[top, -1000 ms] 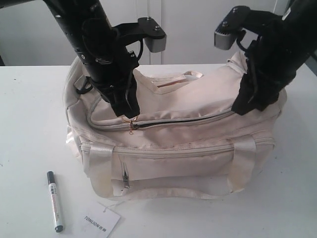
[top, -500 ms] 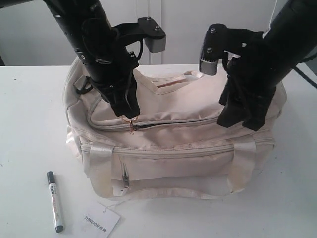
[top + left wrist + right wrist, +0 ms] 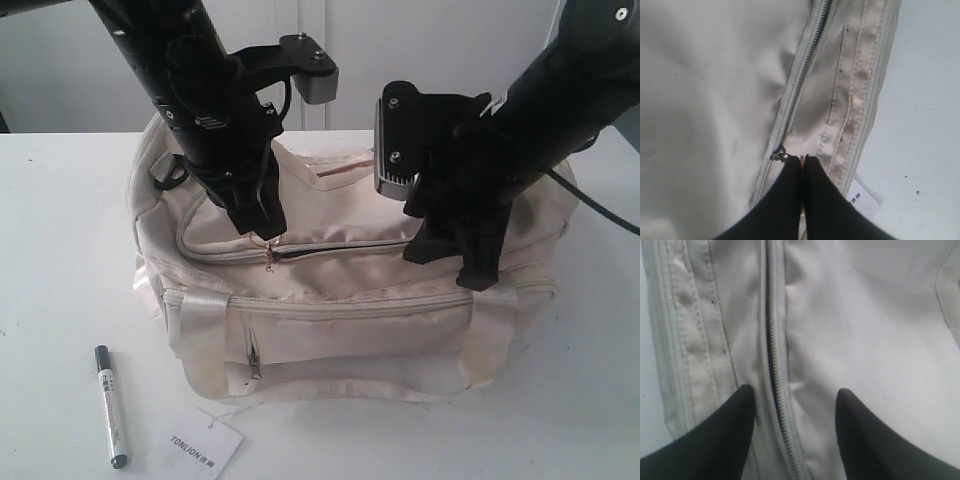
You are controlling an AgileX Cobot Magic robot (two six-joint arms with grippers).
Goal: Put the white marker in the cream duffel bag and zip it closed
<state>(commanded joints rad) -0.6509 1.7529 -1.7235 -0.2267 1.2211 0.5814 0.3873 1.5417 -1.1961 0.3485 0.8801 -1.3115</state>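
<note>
Tabletop [image 3: 60, 250]: white, and carries all the items.

Cream duffel bag [image 3: 350, 330]: stands directly beneath both pincers.

Right pincer [image 3: 450, 265]: down on the bag's upper panel. Fingers are apart and straddle the top zip [image 3: 772, 355], one on each side of it.

Left pincer [image 3: 264, 232]: down at the other end of that zip. Fingers [image 3: 790, 185] are pressed together.

Top zip: shows a narrow dark gap along the stretch between the two pincers.

Paper hang tag [image 3: 205, 443]: lies flat on the tabletop in front of the bag, well clear of the left pincer.

White marker [image 3: 110, 405]: lies flat on the tabletop just beside the tag, outside the bag and well apart from both pincers, nearer the left one.

Zip pull [image 3: 268, 256]: sits right at the left pincer's tips. Whether it is pinched cannot be confirmed.
</note>
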